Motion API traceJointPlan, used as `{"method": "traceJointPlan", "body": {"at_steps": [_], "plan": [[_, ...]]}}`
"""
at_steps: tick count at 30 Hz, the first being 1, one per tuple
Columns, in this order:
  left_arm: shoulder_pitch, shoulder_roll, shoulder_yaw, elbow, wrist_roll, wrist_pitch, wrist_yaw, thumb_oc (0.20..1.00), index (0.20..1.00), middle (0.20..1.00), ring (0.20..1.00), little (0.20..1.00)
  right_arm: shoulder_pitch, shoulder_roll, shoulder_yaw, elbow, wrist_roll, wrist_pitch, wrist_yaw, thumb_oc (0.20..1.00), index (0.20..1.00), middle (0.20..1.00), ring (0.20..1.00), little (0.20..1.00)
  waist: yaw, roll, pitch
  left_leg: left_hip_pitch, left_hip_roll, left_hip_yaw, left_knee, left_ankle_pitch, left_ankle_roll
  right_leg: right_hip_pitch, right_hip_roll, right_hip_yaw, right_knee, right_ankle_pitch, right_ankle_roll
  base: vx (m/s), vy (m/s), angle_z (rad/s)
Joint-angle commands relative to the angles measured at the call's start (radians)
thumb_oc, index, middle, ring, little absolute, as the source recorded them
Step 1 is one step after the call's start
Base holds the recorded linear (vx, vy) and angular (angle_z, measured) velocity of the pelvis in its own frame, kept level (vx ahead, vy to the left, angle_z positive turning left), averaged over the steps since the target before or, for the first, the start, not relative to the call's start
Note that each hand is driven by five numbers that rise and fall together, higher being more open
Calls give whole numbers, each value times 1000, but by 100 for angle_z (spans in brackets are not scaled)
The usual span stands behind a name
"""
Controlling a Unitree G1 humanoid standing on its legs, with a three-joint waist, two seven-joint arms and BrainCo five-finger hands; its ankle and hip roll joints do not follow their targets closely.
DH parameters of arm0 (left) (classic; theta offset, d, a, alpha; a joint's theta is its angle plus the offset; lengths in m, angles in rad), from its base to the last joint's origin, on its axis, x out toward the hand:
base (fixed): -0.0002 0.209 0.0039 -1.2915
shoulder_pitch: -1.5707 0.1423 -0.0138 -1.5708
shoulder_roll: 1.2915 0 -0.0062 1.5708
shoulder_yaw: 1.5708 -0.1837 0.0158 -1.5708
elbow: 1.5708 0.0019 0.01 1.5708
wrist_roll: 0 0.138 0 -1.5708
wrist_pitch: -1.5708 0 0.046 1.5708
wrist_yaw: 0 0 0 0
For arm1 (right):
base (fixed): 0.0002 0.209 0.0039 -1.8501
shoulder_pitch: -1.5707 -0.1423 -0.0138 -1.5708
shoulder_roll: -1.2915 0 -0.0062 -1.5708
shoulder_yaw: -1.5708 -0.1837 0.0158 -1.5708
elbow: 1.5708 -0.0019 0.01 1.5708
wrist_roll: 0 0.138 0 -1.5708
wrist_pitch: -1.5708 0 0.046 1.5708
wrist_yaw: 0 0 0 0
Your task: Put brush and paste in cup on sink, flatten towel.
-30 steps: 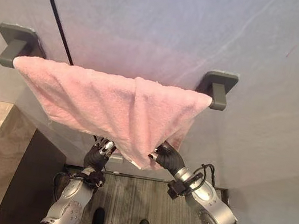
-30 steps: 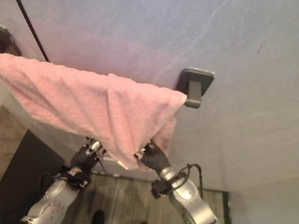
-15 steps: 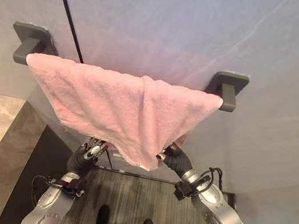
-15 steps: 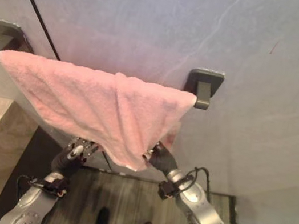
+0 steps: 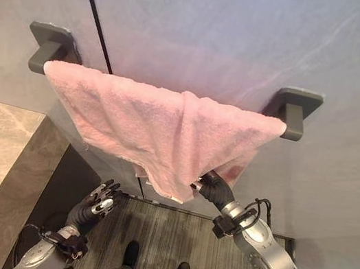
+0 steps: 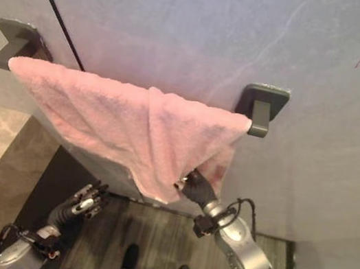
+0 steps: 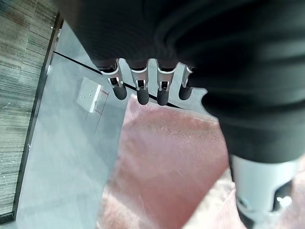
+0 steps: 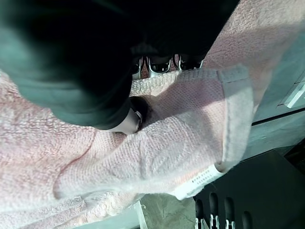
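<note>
- Grey wall; bar brackets carry pink towel, spread along bar's whole length.
- Right hand pinches low corner; left hand below, fingers spread, empty.
- Soft, light, limp, probably clingy: grab hem corners.

The pink towel hangs spread along the bar in the middle of the head views, right in front of the grey wall. Two dark brackets stick out at the bar's ends, upper left and right. The right hand pinches the towel's low corner. The left hand, fingers spread, is in open room at the lower left, below the towel.
</note>
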Motion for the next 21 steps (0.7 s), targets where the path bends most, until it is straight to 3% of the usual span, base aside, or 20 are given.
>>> {"method": "traceJointPlan", "body": {"at_steps": [1,2,7,10,19,21], "plan": [[-3,76,0,-76,-18,-10,-50,1000,1000,1000,1000,1000,-19,-4,-12,-71,-10,-56,4,200,200,200,200,200,10,-52,-31,-35,102,20,5,45,-66,-24,-137,34,-2,43,133,-20,-22,4],[-2,86,-2,-83,-18,-10,-56,947,947,947,947,947,-19,-4,-16,-69,-10,-58,2,200,200,200,200,200,9,-54,-32,-34,103,20,5,46,-66,-21,-135,32,-2,43,132,0,0,0],[-21,95,-20,-93,-26,-10,-66,887,887,887,887,887,-6,2,-15,-60,-3,-61,5,200,200,200,200,200,7,-59,-33,-27,104,15,5,46,-68,-7,-131,23,-2,41,128,0,0,0],[-78,77,-60,-107,-25,-10,-63,805,805,805,805,805,19,4,-20,-67,3,-61,8,200,200,200,200,200,-1,-63,-34,-28,102,4,5,48,-69,3,-127,10,2,33,124,3,-8,9],[-127,53,-101,-119,-19,-10,-62,749,749,749,749,749,42,2,-44,-74,5,-65,3,200,200,200,200,200,-13,-78,-33,-21,106,-1,5,45,-66,1,-119,10,27,19,118,2,-3,4],[-140,44,-111,-117,-25,-6,-61,677,677,677,677,677,44,5,-44,-74,6,-64,3,200,200,200,200,200,-14,-80,-35,-19,106,-2,5,44,-65,2,-117,8,29,16,119,10,-1,3]]}}
